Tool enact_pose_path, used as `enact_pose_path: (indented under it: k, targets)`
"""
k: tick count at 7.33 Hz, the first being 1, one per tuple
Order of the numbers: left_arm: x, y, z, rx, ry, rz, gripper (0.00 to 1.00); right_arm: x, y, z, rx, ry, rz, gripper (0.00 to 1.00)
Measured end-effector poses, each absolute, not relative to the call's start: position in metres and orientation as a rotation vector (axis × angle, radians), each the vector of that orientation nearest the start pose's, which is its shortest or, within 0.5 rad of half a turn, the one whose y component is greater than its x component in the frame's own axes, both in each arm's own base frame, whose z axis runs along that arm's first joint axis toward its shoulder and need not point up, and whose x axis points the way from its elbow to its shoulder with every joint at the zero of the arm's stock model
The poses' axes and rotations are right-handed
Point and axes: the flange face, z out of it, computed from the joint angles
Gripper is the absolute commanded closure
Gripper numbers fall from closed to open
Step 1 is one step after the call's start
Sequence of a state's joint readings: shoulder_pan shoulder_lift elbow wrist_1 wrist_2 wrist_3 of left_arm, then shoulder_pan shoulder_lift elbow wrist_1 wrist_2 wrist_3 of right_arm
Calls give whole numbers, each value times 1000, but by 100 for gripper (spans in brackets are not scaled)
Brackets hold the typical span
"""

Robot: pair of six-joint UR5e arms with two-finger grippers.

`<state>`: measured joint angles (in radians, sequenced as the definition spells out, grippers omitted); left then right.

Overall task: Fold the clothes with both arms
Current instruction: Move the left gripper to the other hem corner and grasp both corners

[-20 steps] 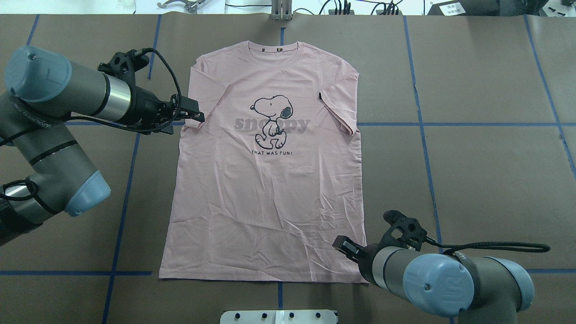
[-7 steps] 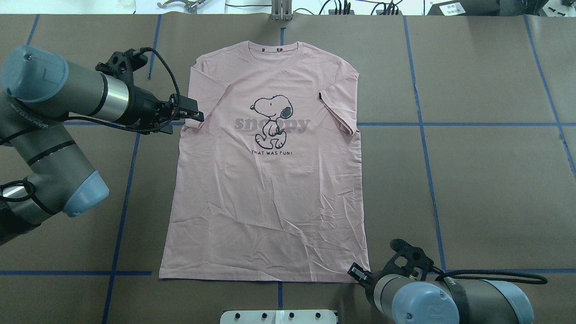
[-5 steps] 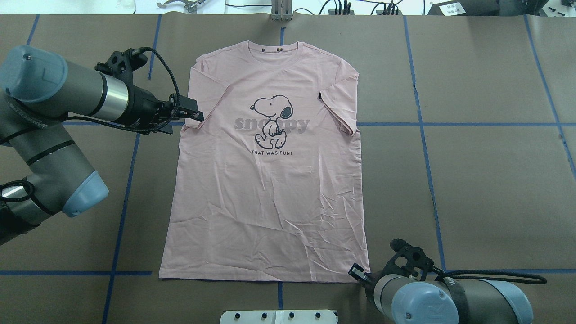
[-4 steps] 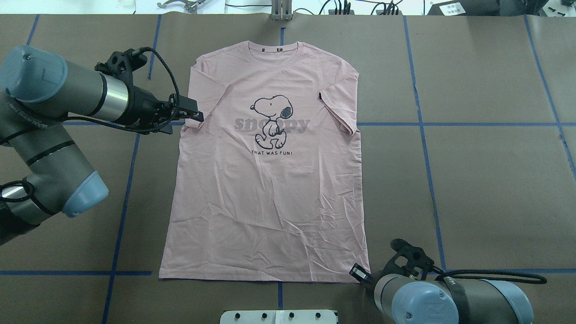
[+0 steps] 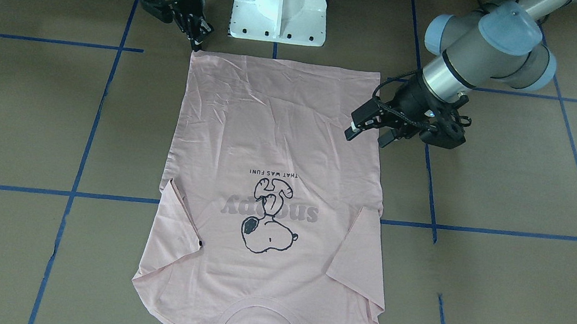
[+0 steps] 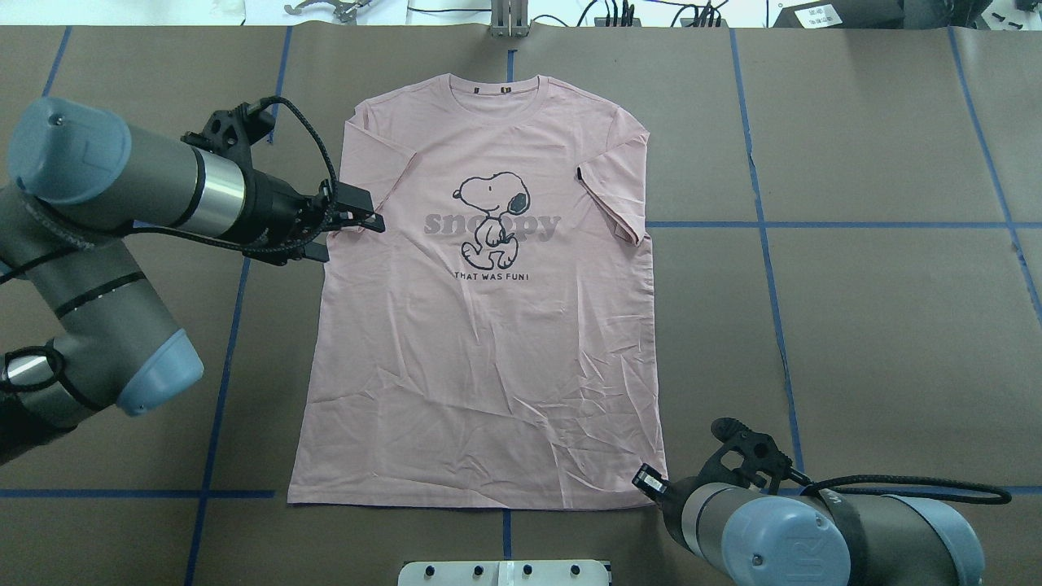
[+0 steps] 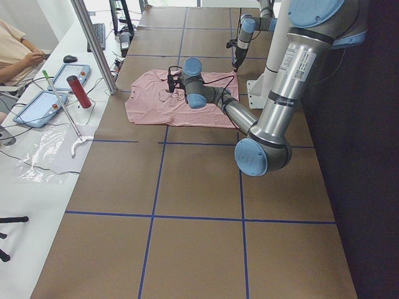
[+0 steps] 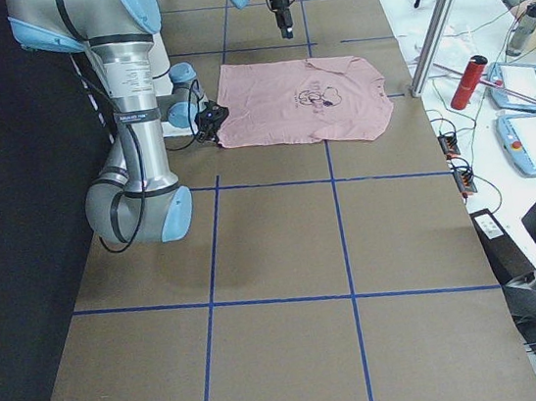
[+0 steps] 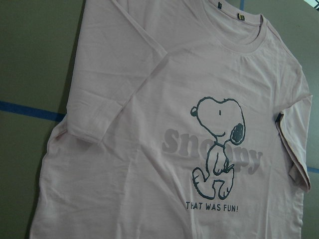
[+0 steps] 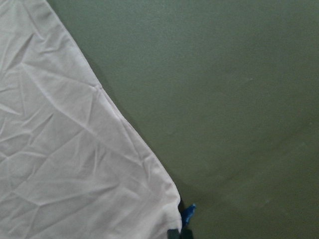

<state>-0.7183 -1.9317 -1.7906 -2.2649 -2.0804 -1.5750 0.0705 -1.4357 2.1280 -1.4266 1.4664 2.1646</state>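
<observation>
Lying flat and print-up on the brown worktop (image 5: 511,184), the pink T-shirt (image 5: 281,128) shows in the front view with the left tool (image 5: 367,137) raised beside its side edge, fingers (image 5: 362,124) spread, and the right tool (image 5: 198,43) at its hem corner. Overhead, the left tool hangs over the T-shirt's sleeve (image 6: 368,163). The right wrist view shows creased fabric and bare worktop; I cannot tell whether that tool grips.

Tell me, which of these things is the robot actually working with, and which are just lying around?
For the job:
pink T-shirt, spread flat
left gripper
right gripper, at a hem corner

Just lying about, on the side bench:
red cylinder
blue-edged tablets
clear plastic sheet
</observation>
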Motion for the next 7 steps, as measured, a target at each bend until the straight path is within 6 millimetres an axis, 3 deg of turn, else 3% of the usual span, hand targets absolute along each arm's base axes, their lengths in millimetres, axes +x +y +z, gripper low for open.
enact_pose_path:
  k: [4,5,7]
  targets:
    - [451,-297,319,-49,1141,-372,6,-477,-179,313,-131,-879,669,100]
    - [466,-267,323,-72,1078,-407,7,-477,-179,313,-131,-880,669,100]
    - [476,-233,328,-109,972,-452,20,-477,-179,313,-130,-879,669,100]
